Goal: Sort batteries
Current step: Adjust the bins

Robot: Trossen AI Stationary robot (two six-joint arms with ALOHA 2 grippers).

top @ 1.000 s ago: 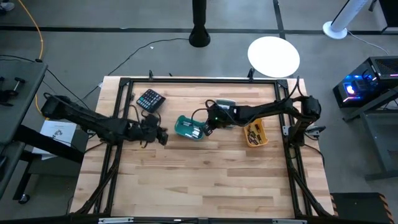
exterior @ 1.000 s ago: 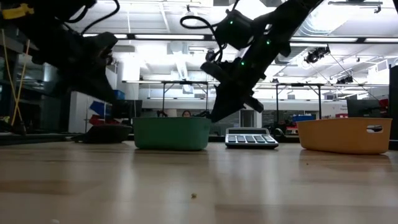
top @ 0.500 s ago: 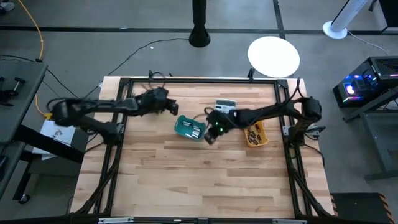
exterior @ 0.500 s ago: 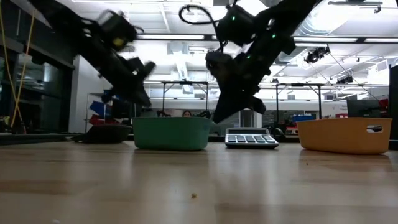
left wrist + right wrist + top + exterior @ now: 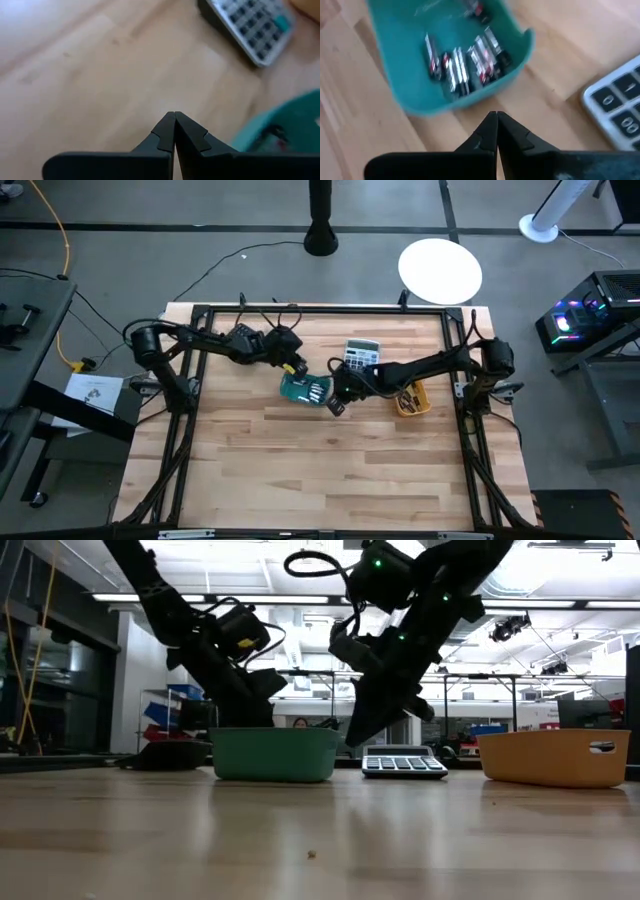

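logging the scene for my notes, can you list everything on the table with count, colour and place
table: one, light wood, under everything
teal tray: one, near table centre
batteries: several, silvery and dark, inside the teal tray
yellow tray: one, right of the teal tray; contents too small to tell
calculator: one, grey, behind the trays
second calculator: one, dark, back left, partly under the left arm
left gripper: shut, empty, at the teal tray's back edge
right gripper: shut, empty, at the teal tray's right side
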